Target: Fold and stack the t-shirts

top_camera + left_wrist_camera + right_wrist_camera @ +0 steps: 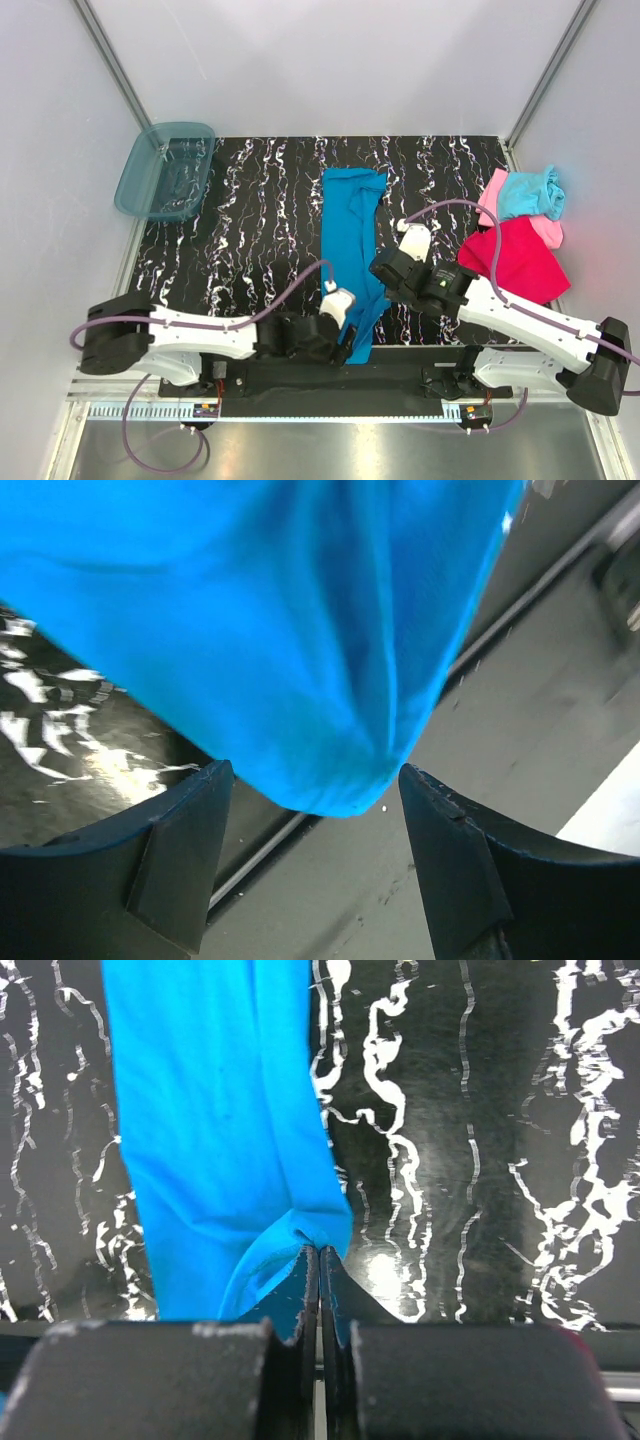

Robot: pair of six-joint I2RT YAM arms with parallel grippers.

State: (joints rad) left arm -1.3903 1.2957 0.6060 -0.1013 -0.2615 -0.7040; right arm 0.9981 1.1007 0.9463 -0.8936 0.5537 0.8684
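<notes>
Risked a skewed fold with only one side pinched.
Clamped the right gripper [320,1260] on a thin edge of the blue t-shirt [220,1140], stretched ahead of it as a narrow strip; could have slipped under a pull. Held the left gripper [315,865] low, spread wide, the hem hanging just ahead, ungrasped.

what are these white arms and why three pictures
Two robot arms, bolted at the table's near edge. One picture looks down from above; the other two come from wrist cameras. On the black marbled table lies a medium blue t-shirt in a long strip. The right gripper is shut on its edge; the left gripper is open around its near end. At right: a magenta-red t-shirt, a light pink t-shirt, a light aqua t-shirt. Far left: a translucent teal plastic bin.
</notes>
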